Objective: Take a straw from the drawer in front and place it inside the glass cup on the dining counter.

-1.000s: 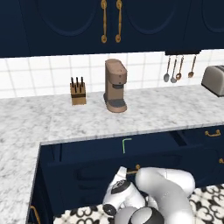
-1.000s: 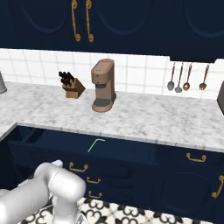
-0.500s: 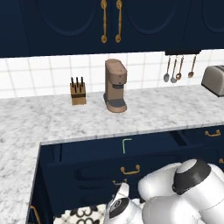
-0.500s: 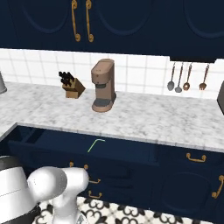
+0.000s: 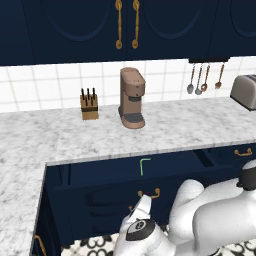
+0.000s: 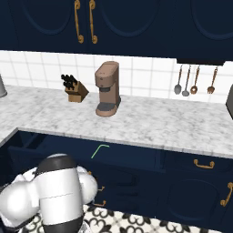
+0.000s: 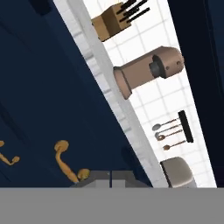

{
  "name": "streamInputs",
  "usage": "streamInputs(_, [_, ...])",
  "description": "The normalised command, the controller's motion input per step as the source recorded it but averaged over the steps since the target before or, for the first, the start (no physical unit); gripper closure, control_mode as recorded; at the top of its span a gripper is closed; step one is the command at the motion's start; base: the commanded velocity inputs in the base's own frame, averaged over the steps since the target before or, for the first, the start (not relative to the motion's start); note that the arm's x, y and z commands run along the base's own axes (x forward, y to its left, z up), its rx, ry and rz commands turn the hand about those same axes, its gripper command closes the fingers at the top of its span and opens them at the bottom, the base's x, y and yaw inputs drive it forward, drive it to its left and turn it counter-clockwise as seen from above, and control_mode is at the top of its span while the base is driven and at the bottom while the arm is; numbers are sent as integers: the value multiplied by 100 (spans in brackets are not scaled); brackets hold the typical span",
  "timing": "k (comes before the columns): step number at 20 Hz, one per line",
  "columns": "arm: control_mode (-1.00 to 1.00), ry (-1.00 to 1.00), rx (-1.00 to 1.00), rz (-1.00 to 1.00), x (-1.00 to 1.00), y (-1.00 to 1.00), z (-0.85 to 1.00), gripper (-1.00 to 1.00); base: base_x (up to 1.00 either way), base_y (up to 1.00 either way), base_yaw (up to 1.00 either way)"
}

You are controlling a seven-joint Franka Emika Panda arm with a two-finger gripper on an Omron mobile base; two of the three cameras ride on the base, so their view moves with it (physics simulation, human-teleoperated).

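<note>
The straw (image 5: 144,165), a thin green stick with a bent end, lies in the open navy drawer (image 5: 165,172), above the clenched, empty gripper (image 7: 110,178), whose fingers face smooth navy fronts with curved brass handles (image 7: 67,165).

Open drawer (image 5: 165,167): you have free room above, only the straw (image 5: 143,165) inside. Behind, coffee maker (image 5: 132,98) and knife block (image 5: 89,104) crowd the counter (image 5: 190,127).

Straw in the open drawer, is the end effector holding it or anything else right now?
Nothing is held. The straw lies in the open drawer, and the end effector is shut, empty, low by the cabinet front.
</note>
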Motion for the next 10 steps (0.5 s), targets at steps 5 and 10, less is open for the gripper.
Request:
streamInputs(5, [-100,-3,3,-3,0,-8,100,100,0,0,0])
streamInputs(10, [-100,21,2,0,30,-3,94,100,0,0,0])
